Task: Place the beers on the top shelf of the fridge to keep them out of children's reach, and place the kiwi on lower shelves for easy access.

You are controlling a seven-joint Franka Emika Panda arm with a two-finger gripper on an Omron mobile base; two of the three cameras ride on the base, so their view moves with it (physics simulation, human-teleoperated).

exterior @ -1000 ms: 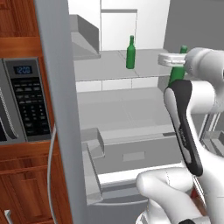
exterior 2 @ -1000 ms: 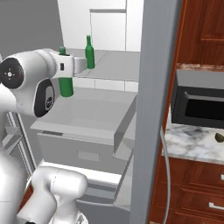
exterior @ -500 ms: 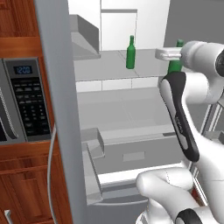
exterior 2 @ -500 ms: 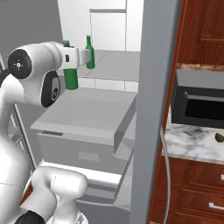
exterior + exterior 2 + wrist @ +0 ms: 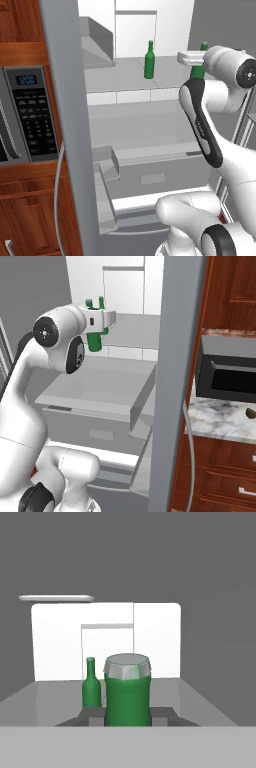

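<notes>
Left base view: the gripper point(image 5: 196, 61), clamped on the second beer bottle point(image 5: 199, 70), has risen and advanced toward the top shelf point(image 5: 125, 75), probably nearing the first beer point(image 5: 149, 60).

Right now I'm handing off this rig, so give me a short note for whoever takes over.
Gripper: shut on the second beer bottle, held upright at the level of the top shelf, at the fridge opening.
First beer bottle: standing upright on the top shelf, further in.
Kiwi: lying on the marble counter in front of the black oven, right of the fridge.
Done: one beer shelved.
Left: set the held bottle down on the top shelf and release it, then fetch the kiwi and put it on a lower shelf.
</notes>
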